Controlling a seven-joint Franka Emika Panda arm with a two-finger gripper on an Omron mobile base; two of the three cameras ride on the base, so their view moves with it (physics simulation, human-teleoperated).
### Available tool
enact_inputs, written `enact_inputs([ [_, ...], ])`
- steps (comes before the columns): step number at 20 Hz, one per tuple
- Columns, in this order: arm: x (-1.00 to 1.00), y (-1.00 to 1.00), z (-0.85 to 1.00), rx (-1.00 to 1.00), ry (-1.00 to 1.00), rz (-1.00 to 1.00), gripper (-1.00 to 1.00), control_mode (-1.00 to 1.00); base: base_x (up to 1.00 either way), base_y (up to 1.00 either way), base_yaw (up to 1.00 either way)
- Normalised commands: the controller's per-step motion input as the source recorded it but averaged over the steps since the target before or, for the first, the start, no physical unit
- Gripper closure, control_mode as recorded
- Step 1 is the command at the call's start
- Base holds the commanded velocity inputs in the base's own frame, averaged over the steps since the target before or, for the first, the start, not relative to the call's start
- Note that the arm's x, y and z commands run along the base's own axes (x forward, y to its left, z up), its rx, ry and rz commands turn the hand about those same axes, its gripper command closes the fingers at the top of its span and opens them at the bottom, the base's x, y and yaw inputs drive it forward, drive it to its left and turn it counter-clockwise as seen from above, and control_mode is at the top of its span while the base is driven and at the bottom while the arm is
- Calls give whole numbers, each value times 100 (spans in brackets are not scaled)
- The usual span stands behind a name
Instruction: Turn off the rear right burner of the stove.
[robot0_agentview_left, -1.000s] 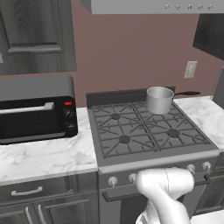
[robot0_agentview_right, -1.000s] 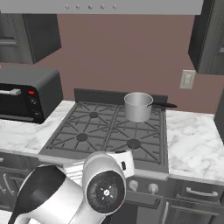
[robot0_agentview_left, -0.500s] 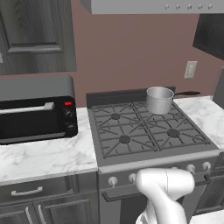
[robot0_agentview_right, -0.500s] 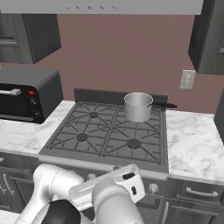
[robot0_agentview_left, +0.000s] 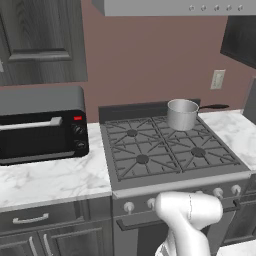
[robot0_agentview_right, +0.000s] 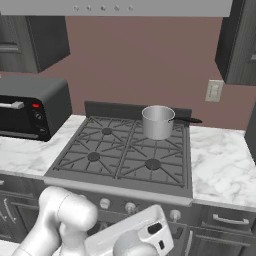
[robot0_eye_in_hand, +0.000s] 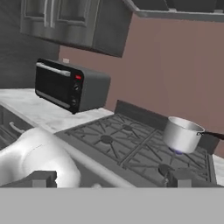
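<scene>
From my base cameras the stove (robot0_agentview_left: 175, 172) sits straight ahead, set between two stretches of counter (robot0_agentview_left: 50, 180). The saucepan (robot0_agentview_left: 182, 114) stands on the rear right burner (robot0_agentview_left: 192, 127), its handle reaching right toward the wall. The toaster oven (robot0_agentview_left: 42, 125) is on the counter left of the stove, against the back wall. A row of knobs (robot0_agentview_right: 130, 206) runs along the stove front, below the grates. A wall outlet (robot0_agentview_right: 214, 90) is behind and right of the saucepan; the range hood (robot0_agentview_right: 115, 7) hangs above. The gripper (robot0_eye_in_hand: 111, 180) is low, before the stove front; from it the saucepan lies ahead to the right, the toaster oven ahead to the left.
</scene>
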Motion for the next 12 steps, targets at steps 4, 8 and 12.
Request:
enact_inputs([
  [4,-8,2,-41,-3,-22,0,-100,-100,0,0,0],
  [8,-3,9,-64,-10,-27,0,-100,-100,0,0,0],
  [12,0,22,-84,-9,-21,0,-100,-100,0,0,0],
])
